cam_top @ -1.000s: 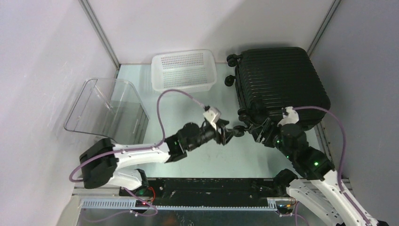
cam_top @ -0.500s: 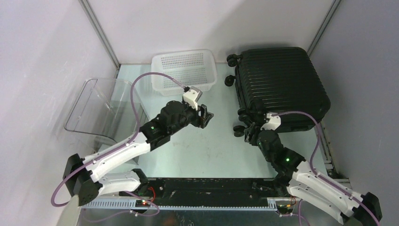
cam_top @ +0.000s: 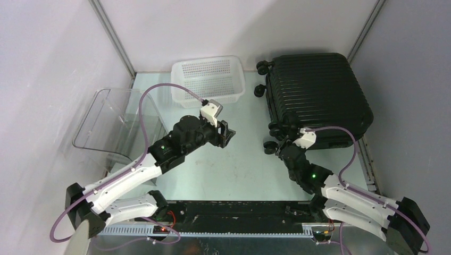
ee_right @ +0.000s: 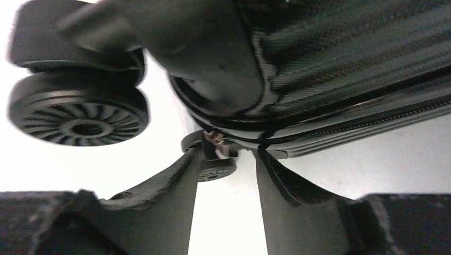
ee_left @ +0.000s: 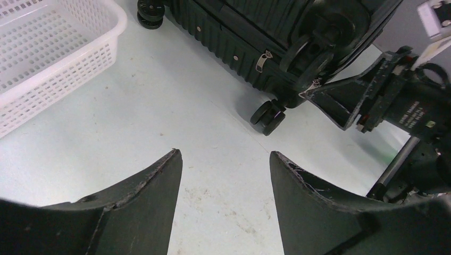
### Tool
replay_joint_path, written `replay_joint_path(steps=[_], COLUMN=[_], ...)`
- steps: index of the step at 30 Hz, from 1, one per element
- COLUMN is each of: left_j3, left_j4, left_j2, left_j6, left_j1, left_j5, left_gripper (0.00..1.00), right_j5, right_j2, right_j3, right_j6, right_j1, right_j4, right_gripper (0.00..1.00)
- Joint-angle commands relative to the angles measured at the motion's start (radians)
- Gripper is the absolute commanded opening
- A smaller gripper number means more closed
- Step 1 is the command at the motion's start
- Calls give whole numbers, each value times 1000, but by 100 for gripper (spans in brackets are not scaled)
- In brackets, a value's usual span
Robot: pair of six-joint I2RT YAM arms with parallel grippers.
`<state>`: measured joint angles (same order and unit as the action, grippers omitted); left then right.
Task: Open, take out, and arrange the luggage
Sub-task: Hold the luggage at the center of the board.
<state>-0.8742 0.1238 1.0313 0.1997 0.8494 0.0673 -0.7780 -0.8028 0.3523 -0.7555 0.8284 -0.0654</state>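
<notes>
The luggage lies closed and flat on its back in the far right corner of the table, ribbed shell up, its wheels pointing left toward the white basket. The right gripper is pushed in low at the near left corner of the case, just beside the near wheel. From the right wrist, its jaws stand apart with a small metal zip tab on the corner seam sitting in the gap between them, and neither finger is visibly pressing on it, so this hand is unclenched. The left gripper hangs over bare table near the middle, well apart from the case and pointing toward that same wheeled corner. Its two fingers are spread wide with nothing between them. A clear bin stands at the far left
</notes>
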Motion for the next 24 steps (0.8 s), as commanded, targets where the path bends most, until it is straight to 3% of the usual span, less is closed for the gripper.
replay_joint_path(steps=[1, 6, 10, 13, 17, 20, 24], left_j3=[3, 16, 16, 19, 10, 12, 13], left_j4=[7, 6, 6, -14, -84, -170, -260], left_j2=[-35, -53, -56, -49, -18, 11, 60], left_j6=[-19, -11, -12, -20, -92, -178, -398], left_j1=[-6, -6, -5, -5, -5, -6, -4], left_j5=[5, 7, 6, -31, -174, -270, -415], left_gripper=[68, 68, 69, 69, 72, 74, 77], right_j5=[-155, -215, -217, -174, -87, 1, 112], right_j2=[-55, -92, -103, -96, -15, 114, 230], right_j3=[13, 33, 39, 38, 10, -44, -102], right_j6=[-100, -147, -122, -39, 22, 113, 133], right_j1=[-8, -9, -8, -6, -9, -33, -96], right_j4=[23, 4, 33, 54, -9, 58, 75], right_gripper=[46, 40, 22, 2, 0, 0, 0])
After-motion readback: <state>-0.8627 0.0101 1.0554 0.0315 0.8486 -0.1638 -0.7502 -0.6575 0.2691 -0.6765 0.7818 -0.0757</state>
